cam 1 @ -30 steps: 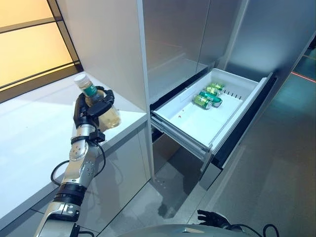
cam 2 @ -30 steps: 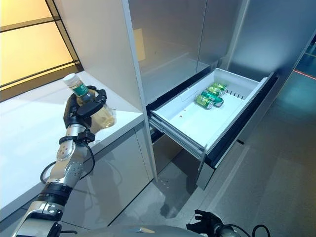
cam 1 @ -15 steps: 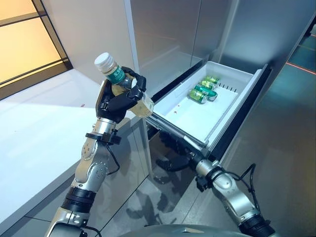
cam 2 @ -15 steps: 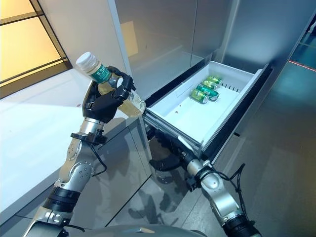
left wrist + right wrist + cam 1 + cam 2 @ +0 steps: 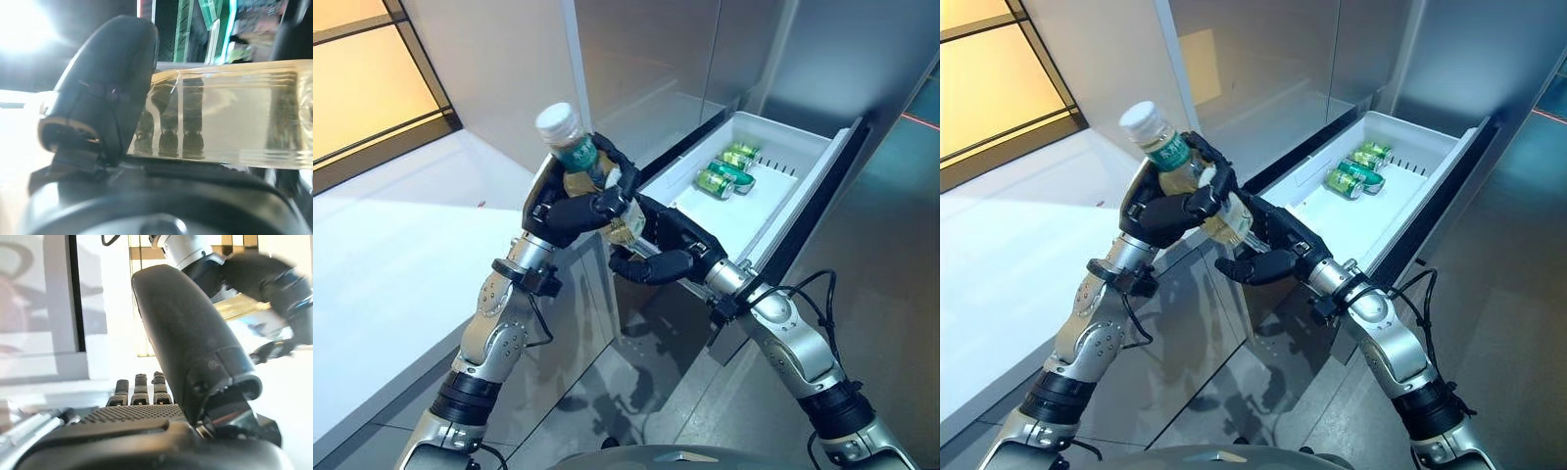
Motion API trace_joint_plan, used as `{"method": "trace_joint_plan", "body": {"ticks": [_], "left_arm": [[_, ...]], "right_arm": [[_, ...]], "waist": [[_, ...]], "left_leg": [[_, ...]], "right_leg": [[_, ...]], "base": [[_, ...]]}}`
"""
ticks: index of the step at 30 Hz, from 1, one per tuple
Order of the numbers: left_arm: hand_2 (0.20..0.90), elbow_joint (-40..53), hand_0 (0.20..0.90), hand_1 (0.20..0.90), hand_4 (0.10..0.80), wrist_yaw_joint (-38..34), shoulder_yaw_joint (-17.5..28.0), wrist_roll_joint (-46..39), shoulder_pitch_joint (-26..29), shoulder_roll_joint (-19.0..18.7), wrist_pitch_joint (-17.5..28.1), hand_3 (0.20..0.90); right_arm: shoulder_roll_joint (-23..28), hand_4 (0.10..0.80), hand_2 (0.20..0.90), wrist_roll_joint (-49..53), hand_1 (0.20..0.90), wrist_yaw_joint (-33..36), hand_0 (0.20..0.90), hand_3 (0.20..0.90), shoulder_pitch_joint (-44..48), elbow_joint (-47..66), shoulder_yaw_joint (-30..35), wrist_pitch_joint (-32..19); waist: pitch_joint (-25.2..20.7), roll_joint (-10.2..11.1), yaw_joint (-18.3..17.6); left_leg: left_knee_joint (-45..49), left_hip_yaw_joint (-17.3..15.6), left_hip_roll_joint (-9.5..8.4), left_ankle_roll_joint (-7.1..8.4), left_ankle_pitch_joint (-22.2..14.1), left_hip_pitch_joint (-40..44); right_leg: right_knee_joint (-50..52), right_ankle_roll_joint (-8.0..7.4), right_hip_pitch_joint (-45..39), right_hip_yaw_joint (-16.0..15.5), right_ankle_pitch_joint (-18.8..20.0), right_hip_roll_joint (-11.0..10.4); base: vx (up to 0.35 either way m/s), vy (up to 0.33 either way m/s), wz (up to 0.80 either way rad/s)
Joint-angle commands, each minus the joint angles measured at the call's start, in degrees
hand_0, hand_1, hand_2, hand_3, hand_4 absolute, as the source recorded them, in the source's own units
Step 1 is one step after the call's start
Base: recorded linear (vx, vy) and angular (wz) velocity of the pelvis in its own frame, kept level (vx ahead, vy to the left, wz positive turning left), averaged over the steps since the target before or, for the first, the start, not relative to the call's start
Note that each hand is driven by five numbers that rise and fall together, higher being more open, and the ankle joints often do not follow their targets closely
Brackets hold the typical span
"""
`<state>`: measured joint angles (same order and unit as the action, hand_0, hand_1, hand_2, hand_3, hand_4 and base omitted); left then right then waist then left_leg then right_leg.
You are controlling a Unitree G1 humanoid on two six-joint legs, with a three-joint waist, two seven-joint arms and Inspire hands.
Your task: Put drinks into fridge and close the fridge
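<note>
- Clear plastic, holding a pale yellow liquid, is forming the body of the bottle [image 5: 592, 186], which is carrying a white cap and a green neck label.
- Left hand [image 5: 570, 208] is clamping the bottle, fingers and thumb curled round its body; the left wrist view is confirming this, with the fingers showing through the liquid.
- Bottle is being held tilted, cap pointing up and away from the fridge, above the edge of the white bench [image 5: 401, 255] and just short of the drawer's near corner.
- Right hand [image 5: 668, 250] is reaching in under the bottle's base with fingers spread and relaxed, holding nothing; it is probably touching the base, though the contact is not clearly visible.
- This arrangement is suggesting a handover: the drawer lies on the right side, so the right hand is better placed to reach it.
- White fridge drawer [image 5: 781, 211] is standing pulled out, with green cans [image 5: 722, 174] lying on their sides at its far end; the near part of its floor is leaving room for the bottle.
- Label and can print is too small to read; only the green colour is distinguishable.
- Drawer closing is not yet started.
</note>
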<state>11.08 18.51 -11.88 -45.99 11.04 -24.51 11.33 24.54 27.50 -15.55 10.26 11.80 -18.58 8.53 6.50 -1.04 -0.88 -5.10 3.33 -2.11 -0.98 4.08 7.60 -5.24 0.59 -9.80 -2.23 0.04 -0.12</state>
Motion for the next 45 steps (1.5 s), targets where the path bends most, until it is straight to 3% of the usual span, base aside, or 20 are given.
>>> {"method": "trace_joint_plan", "body": {"ticks": [1, 12, 20, 21, 22, 24, 25, 31, 37, 39, 41, 42, 45], "left_arm": [[0.3, 7.14, 0.3, 0.3, 0.1, 1.32, -1.17, 1.85, 12.28, -0.54, 4.58, 0.2], [0.3, 6.81, 0.3, 0.3, 0.1, -0.55, -5.8, 6.56, 14.16, -3.3, 2.89, 0.2], [0.3, 6.15, 0.3, 0.3, 0.1, -2.37, -5.58, 7.61, 13.81, -5.17, 3.37, 0.2], [0.3, 6.14, 0.3, 0.3, 0.1, -2.26, -5.69, 7.16, 13.75, -5.3, 3.48, 0.2], [0.3, 6.13, 0.3, 0.3, 0.1, -2.04, -5.66, 7.17, 13.68, -5.3, 3.5, 0.2], [0.3, 6.34, 0.3, 0.3, 0.1, -1.73, -5.9, 7.02, 13.46, -5.24, 3.49, 0.2], [0.3, 6.57, 0.3, 0.3, 0.1, -1.82, -6.25, 7.6, 13.23, -4.98, 3.5, 0.2], [0.3, 6.49, 0.3, 0.3, 0.1, -2.46, -7.28, 6.89, 13.03, -4.38, 3.97, 0.2], [0.3, 7.15, 0.3, 0.3, 0.1, -3.74, -7.08, 8.65, 12.26, -3.56, 7.79, 0.2], [0.46, 7.73, 0.46, 0.46, 0.287, -5.03, -7.17, 12.16, 12.07, -3.53, 9.13, 0.387], [0.547, 8.04, 0.547, 0.547, 0.388, -6.33, -7.3, 14.66, 12.09, -3.64, 9.8, 0.488], [0.9, 7.9, 0.9, 0.9, 0.8, -6.92, -7.46, 14.68, 12.38, -4.11, 10.1, 0.9], [0.9, 7.9, 0.9, 0.9, 0.8, -8.18, -7.0, 13.9, 11.97, -4.07, 10.83, 0.9]], "right_arm": [[-2.06, 0.8, 0.9, 4.79, 0.9, 0.24, 0.9, 0.9, 7.53, 8.28, 0.88, -4.11], [0.41, 0.8, 0.9, 5.65, 0.9, 1.52, 0.9, 0.9, 11.73, 10.05, -2.63, -4.27], [2.77, 0.8, 0.9, 9.07, 0.9, 1.06, 0.9, 0.9, 13.27, 11.64, -1.04, -1.73], [3.22, 0.693, 0.808, 10.2, 0.808, 0.88, 0.808, 0.793, 13.24, 11.76, -1.13, -0.87], [3.27, 0.476, 0.622, 10.55, 0.622, 0.73, 0.622, 0.576, 13.15, 11.74, -1.2, -0.65], [3.46, 0.251, 0.429, 10.89, 0.429, 0.47, 0.429, 0.351, 12.8, 11.56, -1.43, -0.46], [3.5, 0.1, 0.3, 11.2, 0.3, 0.55, 0.3, 0.2, 12.63, 11.56, -1.63, -1.01], [2.99, 0.1, 0.3, 11.15, 0.3, 1.3, 0.3, 0.2, 13.3, 11.57, -2.16, 0.28], [3.14, 0.1, 0.3, 11.51, 0.3, 2.67, 0.3, 0.2, 12.36, 10.75, -2.0, 2.8], [3.06, 0.1, 0.3, 11.52, 0.3, 3.56, 0.3, 0.2, 11.56, 10.13, -1.61, 3.06], [3.08, 0.1, 0.3, 10.96, 0.3, 4.48, 0.3, 0.2, 11.35, 9.75, -1.45, 2.88], [3.31, 0.1, 0.3, 10.84, 0.3, 5.13, 0.3, 0.2, 11.51, 9.45, -1.06, 2.57], [3.45, 0.1, 0.3, 6.03, 0.3, 8.18, 0.3, 0.2, 11.98, 8.45, 0.11, -0.84]], "waist": [[-4.73, 1.77, 0.3], [-4.84, 1.95, 0.57], [-5.04, 2.23, 0.49], [-5.07, 2.32, 0.45], [-5.08, 2.35, 0.46], [-5.07, 2.38, 0.43], [-5.05, 2.42, 0.43], [-5.03, 2.58, 0.4], [-5.03, 2.72, 0.36], [-4.93, 2.82, 0.37], [-4.9, 2.92, 0.44], [-4.9, 2.97, 0.43], [-4.77, 3.04, 0.63]], "left_leg": [[0.1, -0.5, -0.78, -0.68, -3.98, 0.56], [0.1, -1.06, -0.66, -0.67, -3.88, 0.52], [0.1, -1.32, -0.61, -0.64, -3.75, 0.27], [0.1, -1.31, -0.61, -0.64, -3.76, 0.25], [0.1, -1.29, -0.59, -0.63, -3.76, 0.26], [0.1, -1.39, -0.54, -0.64, -3.74, 0.29], [0.1, -1.41, -0.52, -0.68, -3.73, 0.34], [0.1, -1.49, -0.53, -0.66, -3.76, 0.39], [0.1, -1.49, -0.45, -0.62, -3.77, 0.42], [0.1, -1.48, -0.42, -0.64, -3.75, 0.38], [0.1, -1.35, -0.43, -0.63, -3.74, 0.34], [0.1, -1.32, -0.48, -0.64, -3.75, 0.37], [0.1, -1.15, -0.46, -0.6, -3.74, 0.38]], "right_leg": [[1.5, -2.51, 1.52, 1.42, 1.12, -1.33], [1.33, -2.75, 1.48, 1.24, 1.33, -1.39], [1.44, -2.87, 1.83, 1.45, 1.49, -1.27], [1.49, -2.9, 1.93, 1.46, 1.49, -1.28], [1.53, -2.91, 1.96, 1.42, 1.49, -1.28], [1.61, -2.95, 2.01, 1.34, 1.5, -1.3], [1.6, -2.9, 1.94, 1.34, 1.5, -1.27], [1.52, -2.95, 1.9, 1.47, 1.59, -1.21], [1.44, -2.96, 1.86, 1.39, 1.63, -1.23], [1.45, -2.95, 1.87, 1.26, 1.62, -1.22], [1.36, -2.96, 1.8, 1.11, 1.62, -1.22], [1.22, -3.0, 1.7, 1.1, 1.69, -1.21], [1.22, -2.99, 1.65, 0.98, 1.72, -1.2]], "base": [[0.0, 0.0, 0.0], [0.0, 0.0, 0.0], [0.0, 0.0, 0.0], [0.0, 0.0, 0.0], [0.0, 0.0, 0.0], [0.0, 0.0, 0.0], [0.0, 0.0, 0.0], [0.0, 0.0, 0.0], [0.0, 0.0, 0.0], [0.0, 0.0, 0.0], [0.0, 0.0, 0.0], [0.0, 0.0, 0.0], [0.0, 0.0, 0.0]]}}
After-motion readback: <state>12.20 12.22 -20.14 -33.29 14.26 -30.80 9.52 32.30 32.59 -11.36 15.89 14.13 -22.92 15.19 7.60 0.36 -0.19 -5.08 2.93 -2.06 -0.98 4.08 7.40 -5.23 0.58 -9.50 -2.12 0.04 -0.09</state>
